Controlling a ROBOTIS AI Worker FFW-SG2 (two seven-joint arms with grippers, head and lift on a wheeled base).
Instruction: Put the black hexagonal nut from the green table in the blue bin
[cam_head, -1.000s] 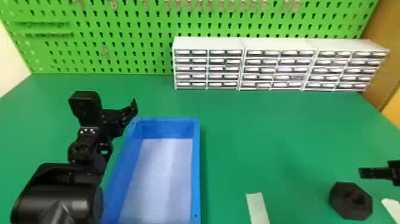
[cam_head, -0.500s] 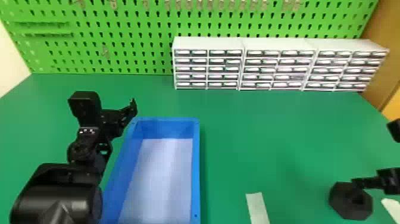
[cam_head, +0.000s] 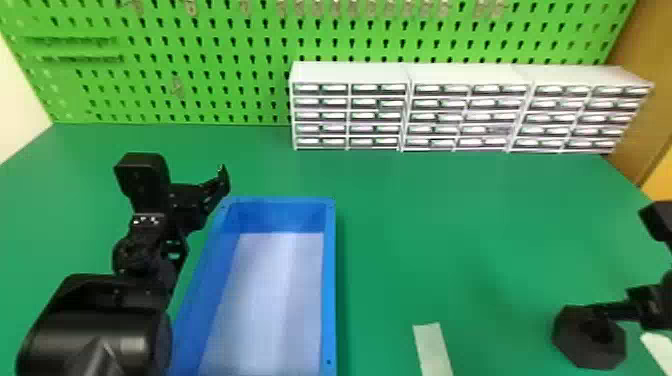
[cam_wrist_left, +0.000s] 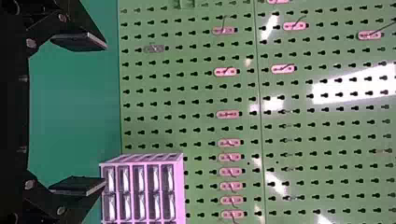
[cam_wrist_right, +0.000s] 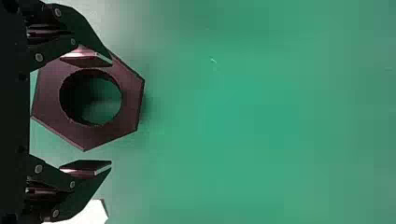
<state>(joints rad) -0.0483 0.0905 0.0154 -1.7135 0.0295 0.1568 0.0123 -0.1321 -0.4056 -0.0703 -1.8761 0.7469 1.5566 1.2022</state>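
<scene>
We hold right gripper (cam_head: 617, 310) with fingers spread, one over edge of black hexagonal nut (cam_head: 592, 356), other apart from it; nut flat on bench (cam_head: 450, 215). Well left, blue bin (cam_head: 329, 300); our left gripper (cam_head: 221, 184), fingers spread, near far left corner.

Left arm (cam_head: 95, 330) extended forward, left fingers (cam_head: 223, 181) spread, right fingers (cam_head: 617, 311) also apart

The right gripper (cam_head: 617, 311) is covering part of the black hexagonal nut (cam_head: 575, 345). The head view's near edge is cutting off the blue bin (cam_head: 329, 290) and a pale strip (cam_head: 432, 347); its far edge is cropping the pegboard (cam_head: 200, 56).
</scene>
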